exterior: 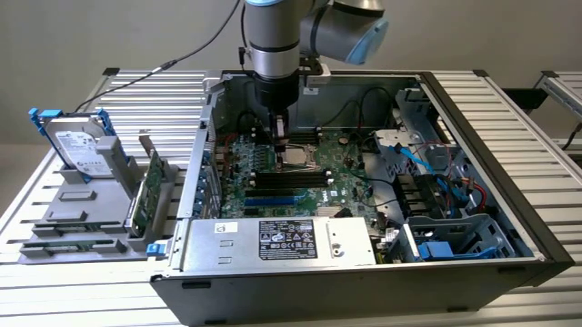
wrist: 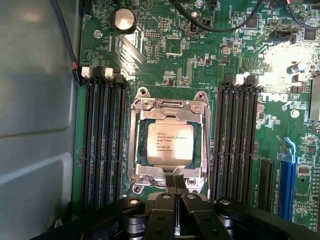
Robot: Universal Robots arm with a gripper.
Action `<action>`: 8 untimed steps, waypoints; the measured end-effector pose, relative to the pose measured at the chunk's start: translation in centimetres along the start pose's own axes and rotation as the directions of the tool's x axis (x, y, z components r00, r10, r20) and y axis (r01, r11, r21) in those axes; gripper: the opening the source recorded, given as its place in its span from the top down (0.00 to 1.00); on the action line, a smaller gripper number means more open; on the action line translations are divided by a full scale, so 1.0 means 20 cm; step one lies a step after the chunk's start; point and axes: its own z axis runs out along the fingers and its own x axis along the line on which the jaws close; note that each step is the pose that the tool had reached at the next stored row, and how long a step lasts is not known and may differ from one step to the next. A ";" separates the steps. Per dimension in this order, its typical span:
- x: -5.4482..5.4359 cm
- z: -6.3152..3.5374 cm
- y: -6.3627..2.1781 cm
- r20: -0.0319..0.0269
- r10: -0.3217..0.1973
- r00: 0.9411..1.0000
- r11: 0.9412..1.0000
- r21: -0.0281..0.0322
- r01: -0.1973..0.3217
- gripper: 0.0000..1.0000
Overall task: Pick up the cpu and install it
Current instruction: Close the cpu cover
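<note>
Exterior view: the dark tool [exterior: 280,136] reaches down into the open metal case [exterior: 345,300], over the green board [exterior: 341,170]. The cpu [exterior: 294,159], a dull silver square, lies flat under its tips, with detail too small to read.

Wrist view: the tool [wrist: 175,181] has its black fingers pressed together, pinching nothing. Just beyond them the cpu [wrist: 170,143] sits face up in the steel socket frame [wrist: 136,145]. It is nearly square with no clear long axis, its edges parallel to the black slots [wrist: 102,145] flanking it. Its print is illegible.

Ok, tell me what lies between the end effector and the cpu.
In the wrist view, only the metal socket frame separates the end effector from the cpu.
</note>
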 end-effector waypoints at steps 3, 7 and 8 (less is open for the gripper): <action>0.01 0.009 -0.002 -0.001 -0.006 1.000 1.000 -0.001 0.006 0.89; 0.01 0.020 -0.009 -0.001 -0.012 1.000 1.000 -0.001 0.012 0.89; 0.01 0.023 -0.010 -0.001 -0.013 1.000 1.000 -0.001 0.013 0.89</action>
